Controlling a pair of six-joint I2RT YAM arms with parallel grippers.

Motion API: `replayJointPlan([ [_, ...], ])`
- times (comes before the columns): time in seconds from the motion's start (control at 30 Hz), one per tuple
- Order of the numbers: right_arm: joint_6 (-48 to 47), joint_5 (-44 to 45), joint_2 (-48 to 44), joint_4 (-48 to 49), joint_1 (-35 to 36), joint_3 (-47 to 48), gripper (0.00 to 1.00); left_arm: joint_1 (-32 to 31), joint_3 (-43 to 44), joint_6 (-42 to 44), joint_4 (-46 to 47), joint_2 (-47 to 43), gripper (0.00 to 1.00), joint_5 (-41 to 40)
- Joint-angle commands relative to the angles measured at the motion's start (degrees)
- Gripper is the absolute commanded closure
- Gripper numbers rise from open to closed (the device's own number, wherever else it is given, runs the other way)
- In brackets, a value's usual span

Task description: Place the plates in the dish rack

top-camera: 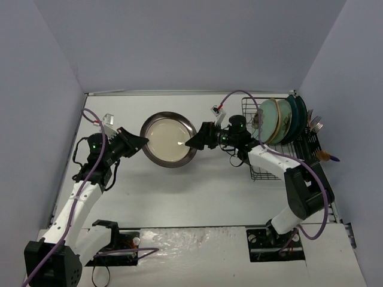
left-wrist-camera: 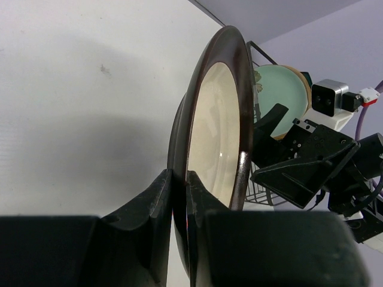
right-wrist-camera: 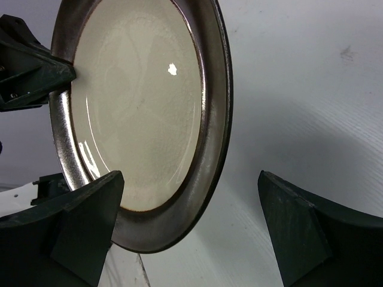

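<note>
The cream plate (right-wrist-camera: 140,101) — gripped by the left tool (right-wrist-camera: 33,72) — sits between the right tool's (right-wrist-camera: 190,178) spread fingers.

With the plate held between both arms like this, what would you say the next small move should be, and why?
Probably close the right tool on the dark-rimmed cream plate. Its fingers stand open either side of the rim, while the left tool is clamped on the opposite edge, so a handover toward the dish rack looks ready.
</note>
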Motion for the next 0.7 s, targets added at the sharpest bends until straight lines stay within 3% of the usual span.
replayJointPlan([
  [0.0,2.0,-4.0,1.0,8.6,0.8,3.3,0.14,0.0,3.2,-6.0,15.4,-2.9,1.0,4.1],
  [0.1,2.9,-4.7,1.5,9.9,0.9,3.4,0.21,0.0,3.0,-6.2,16.3,-2.8,1.0,4.5],
  [0.2,4.0,-4.7,1.8,11.6,0.9,3.3,0.36,0.0,2.7,-6.0,16.4,-2.7,1.0,4.9],
  [0.33,4.5,-4.6,1.8,12.2,1.0,3.5,0.62,-0.1,2.0,-6.1,16.9,-2.7,1.0,4.9],
  [0.57,1.2,-0.4,-1.7,7.1,0.9,3.9,0.99,0.1,1.6,-3.0,13.3,-2.6,1.0,4.2],
  [0.67,-2.0,2.7,-4.5,2.4,0.7,4.7,1.0,0.0,1.1,-1.3,11.7,-2.6,0.94,3.5],
])
